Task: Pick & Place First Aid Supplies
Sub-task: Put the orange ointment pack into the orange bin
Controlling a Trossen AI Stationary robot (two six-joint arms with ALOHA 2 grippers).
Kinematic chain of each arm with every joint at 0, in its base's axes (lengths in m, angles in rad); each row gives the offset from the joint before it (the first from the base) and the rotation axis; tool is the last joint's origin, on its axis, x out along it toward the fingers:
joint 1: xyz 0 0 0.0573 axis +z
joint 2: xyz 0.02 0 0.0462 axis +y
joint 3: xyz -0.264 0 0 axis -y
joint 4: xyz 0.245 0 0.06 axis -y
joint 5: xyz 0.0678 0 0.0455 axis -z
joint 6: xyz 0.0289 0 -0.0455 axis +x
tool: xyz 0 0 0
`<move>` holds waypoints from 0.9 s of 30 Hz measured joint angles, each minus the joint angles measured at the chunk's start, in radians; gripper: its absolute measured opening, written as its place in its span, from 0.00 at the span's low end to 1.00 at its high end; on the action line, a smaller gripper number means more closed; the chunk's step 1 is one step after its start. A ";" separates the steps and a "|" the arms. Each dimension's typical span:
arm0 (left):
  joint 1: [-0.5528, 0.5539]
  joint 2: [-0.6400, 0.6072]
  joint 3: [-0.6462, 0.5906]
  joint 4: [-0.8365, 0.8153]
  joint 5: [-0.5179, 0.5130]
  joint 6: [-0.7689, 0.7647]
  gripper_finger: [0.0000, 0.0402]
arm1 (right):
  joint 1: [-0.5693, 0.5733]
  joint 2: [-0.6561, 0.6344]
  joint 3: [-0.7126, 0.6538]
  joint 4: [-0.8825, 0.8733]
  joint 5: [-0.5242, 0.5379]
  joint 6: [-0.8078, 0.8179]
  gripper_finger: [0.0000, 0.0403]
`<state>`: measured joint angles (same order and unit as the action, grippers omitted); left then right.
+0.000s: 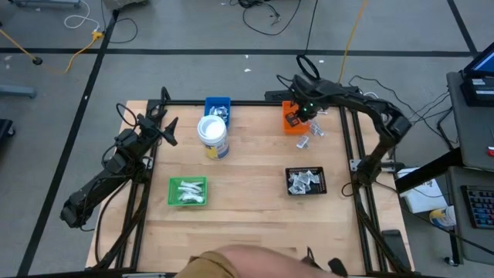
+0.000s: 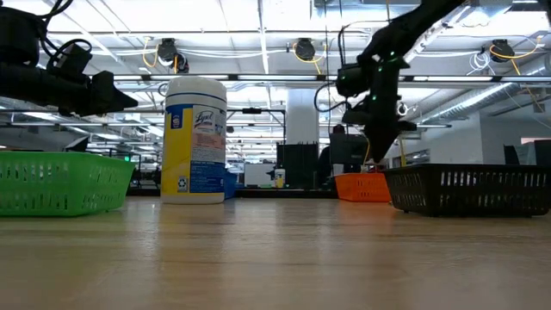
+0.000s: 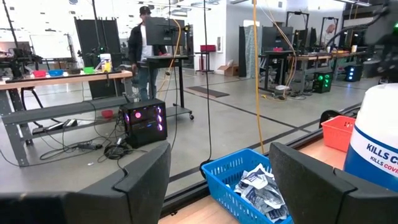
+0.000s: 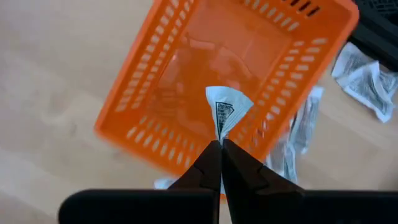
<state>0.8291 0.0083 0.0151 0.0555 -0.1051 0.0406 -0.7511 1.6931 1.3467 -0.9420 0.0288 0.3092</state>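
Note:
My right gripper point(image 4: 220, 146) hangs over the orange tray point(image 4: 186, 81) at the table's far right, pointing down, shut on a small white packet point(image 4: 227, 112) with a black printed mark. In the high view the same gripper point(image 1: 296, 116) stands above that tray point(image 1: 295, 128). More silvery packets point(image 4: 364, 71) lie loose on the table beside the tray. My left gripper point(image 3: 217, 186) waits open and level at the far left point(image 1: 166, 127), with nothing between its fingers. My right gripper pinches the packet's lower edge point(image 4: 221, 135) between its two fingertips, coming from above and pointing down. The packet sticks out beyond the fingertips, lifted clear above the orange tray's inside.
A black tray point(image 1: 306, 181) with silvery packets stands at the right. A green tray point(image 1: 188, 191) with white pieces is at the left. A blue tray point(image 1: 218, 106) with packets sits at the far edge, a white tub point(image 1: 213, 137) before it. Loose packets point(image 1: 310, 137) lie near the orange tray.

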 joint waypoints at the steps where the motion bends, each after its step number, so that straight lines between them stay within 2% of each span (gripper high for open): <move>1: 0.000 0.000 0.000 0.000 0.000 0.000 0.68 | -0.003 0.023 0.010 0.007 0.000 0.002 0.00; 9: 0.000 0.000 0.000 0.000 0.000 0.000 0.68 | -0.011 0.166 0.051 0.059 -0.004 0.009 0.00; 16: 0.000 0.000 0.000 0.000 0.000 0.000 0.68 | -0.011 0.185 0.051 0.064 -0.006 0.011 0.04; 21: 0.000 0.000 0.000 0.000 0.000 0.000 0.68 | -0.011 0.186 0.051 0.064 -0.057 0.003 0.15; 27: 0.000 0.000 0.000 0.000 0.000 0.000 0.68 | -0.011 0.167 0.070 0.069 -0.029 0.005 0.36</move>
<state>0.8288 0.0082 0.0151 0.0555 -0.1055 0.0406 -0.7624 1.8601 1.4167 -0.8728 -0.0007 0.3138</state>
